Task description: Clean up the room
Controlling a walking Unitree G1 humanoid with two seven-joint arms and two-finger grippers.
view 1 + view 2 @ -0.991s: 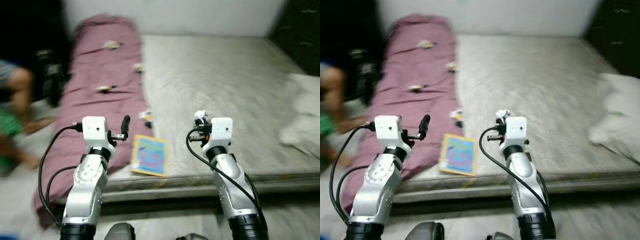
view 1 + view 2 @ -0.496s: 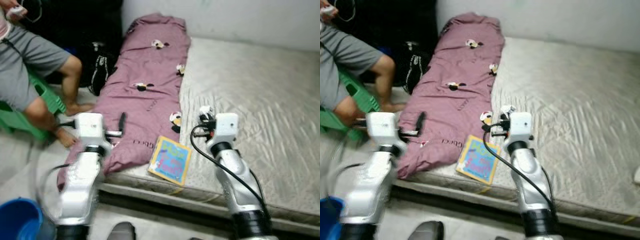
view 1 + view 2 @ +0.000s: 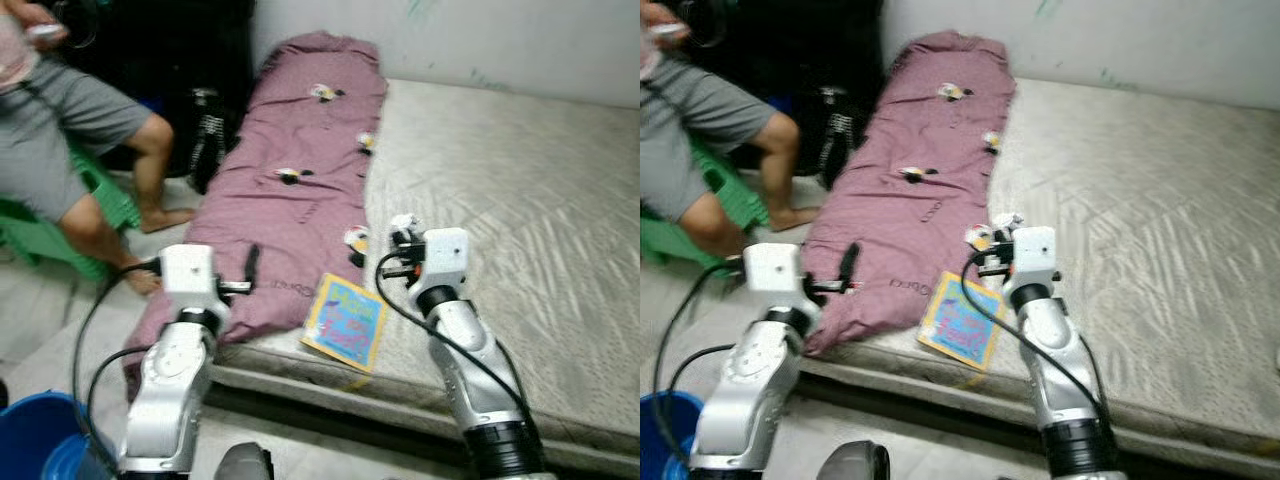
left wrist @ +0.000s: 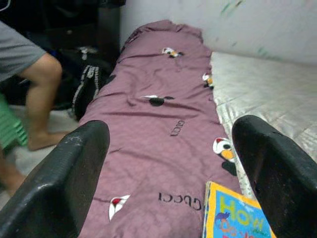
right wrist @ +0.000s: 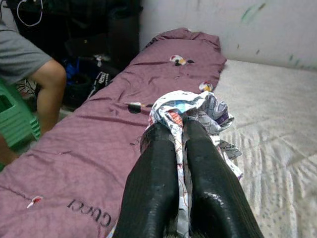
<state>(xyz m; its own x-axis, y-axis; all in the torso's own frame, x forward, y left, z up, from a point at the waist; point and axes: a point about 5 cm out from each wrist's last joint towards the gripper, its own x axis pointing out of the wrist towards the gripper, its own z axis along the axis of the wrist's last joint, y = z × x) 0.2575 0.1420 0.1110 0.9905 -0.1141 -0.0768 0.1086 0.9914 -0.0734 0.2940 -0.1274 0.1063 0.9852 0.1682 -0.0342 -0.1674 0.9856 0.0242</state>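
Above the front edge of the mattress (image 3: 560,200), the crumpled wrapper (image 5: 190,111) is held in the air, pinched between the two black fingers of the right gripper (image 5: 183,134), which is clenched on it; it is a piece of printed paper or plastic, and it touches nothing else. Just below and beside it a colourful book (image 3: 345,322) lies flat at the front edge, partly on the purple quilt (image 3: 300,190), which covers the left edge of the mattress. The left gripper (image 4: 168,163) is released, its jaws standing wide apart, and it hovers before the quilt with nothing in it.

I judge that the step in hand is carrying the picked-up rubbish away; the next move calls for a bin, possibly the blue bucket (image 3: 35,445) on the floor at the left. A seated person (image 3: 70,130) is near that way, so the turn needs care.
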